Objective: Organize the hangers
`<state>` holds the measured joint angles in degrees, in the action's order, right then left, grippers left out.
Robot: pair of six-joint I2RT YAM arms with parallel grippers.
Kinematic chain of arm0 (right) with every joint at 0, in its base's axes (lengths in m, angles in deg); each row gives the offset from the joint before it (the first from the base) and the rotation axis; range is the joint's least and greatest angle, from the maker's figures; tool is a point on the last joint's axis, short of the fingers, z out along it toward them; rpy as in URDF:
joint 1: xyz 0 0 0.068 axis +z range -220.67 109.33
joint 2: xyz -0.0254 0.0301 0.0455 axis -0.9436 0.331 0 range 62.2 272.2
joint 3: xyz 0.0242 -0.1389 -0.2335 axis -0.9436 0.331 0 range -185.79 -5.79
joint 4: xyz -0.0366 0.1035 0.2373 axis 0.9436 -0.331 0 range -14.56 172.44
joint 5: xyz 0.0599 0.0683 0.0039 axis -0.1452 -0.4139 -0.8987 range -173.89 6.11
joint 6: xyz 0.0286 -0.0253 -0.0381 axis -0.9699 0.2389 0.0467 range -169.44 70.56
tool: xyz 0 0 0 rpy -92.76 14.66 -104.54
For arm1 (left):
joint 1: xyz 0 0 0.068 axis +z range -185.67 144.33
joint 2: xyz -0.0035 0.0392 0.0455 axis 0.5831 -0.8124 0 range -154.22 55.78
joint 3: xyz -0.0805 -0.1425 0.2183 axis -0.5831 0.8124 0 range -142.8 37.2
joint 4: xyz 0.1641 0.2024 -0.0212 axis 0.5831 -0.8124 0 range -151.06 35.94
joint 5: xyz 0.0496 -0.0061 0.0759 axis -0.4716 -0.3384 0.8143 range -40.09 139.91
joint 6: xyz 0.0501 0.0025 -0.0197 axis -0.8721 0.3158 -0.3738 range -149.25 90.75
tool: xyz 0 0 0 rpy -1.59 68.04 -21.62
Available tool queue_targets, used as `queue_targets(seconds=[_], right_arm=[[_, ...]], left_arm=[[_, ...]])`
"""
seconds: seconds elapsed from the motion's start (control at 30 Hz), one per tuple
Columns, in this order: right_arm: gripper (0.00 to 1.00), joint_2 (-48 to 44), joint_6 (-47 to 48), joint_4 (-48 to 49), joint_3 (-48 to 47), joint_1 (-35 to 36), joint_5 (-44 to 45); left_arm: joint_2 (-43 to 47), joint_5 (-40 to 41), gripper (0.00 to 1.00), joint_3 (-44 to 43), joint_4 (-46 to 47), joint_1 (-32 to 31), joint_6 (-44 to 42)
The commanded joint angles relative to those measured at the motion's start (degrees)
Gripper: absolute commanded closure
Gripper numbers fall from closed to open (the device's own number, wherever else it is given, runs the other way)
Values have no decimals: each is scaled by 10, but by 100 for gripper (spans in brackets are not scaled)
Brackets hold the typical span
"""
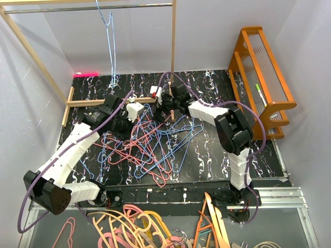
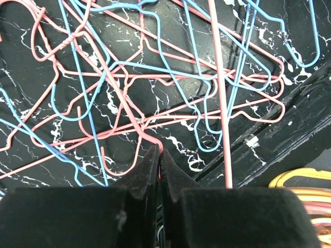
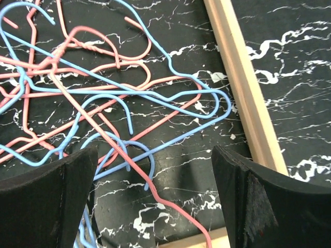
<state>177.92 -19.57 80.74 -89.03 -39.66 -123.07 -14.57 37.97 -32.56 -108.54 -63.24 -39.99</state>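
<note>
The left pincer (image 2: 156, 151) is clamped on a wire of one pink hanger (image 2: 142, 133), which runs straight ahead into the tangled hangers (image 1: 150, 147) lying flat on the black marbled bench (image 1: 222, 155). We note the right pincer (image 3: 154, 160) hovers spread wide, empty, over them beside a wooden bar (image 3: 242, 82). The rail (image 1: 93, 8) — one blue hanger (image 1: 109, 46) on it — stands above and beyond both arms.

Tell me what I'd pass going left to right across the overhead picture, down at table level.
Left arm's black elbow → tangled heap of pink and blue wire hangers → right arm's black elbow → orange wooden rack.
</note>
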Motion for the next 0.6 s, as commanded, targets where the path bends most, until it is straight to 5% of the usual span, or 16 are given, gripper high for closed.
queue_targets(seconds=[0.0,0.57], right_arm=[[4,21,9,53,-52,15,-12],[6,99,39,15,-96,46,-5]], left_arm=[[35,21,100,-7,-5,-2,-11],[21,40,100,-52,32,-2,-7]])
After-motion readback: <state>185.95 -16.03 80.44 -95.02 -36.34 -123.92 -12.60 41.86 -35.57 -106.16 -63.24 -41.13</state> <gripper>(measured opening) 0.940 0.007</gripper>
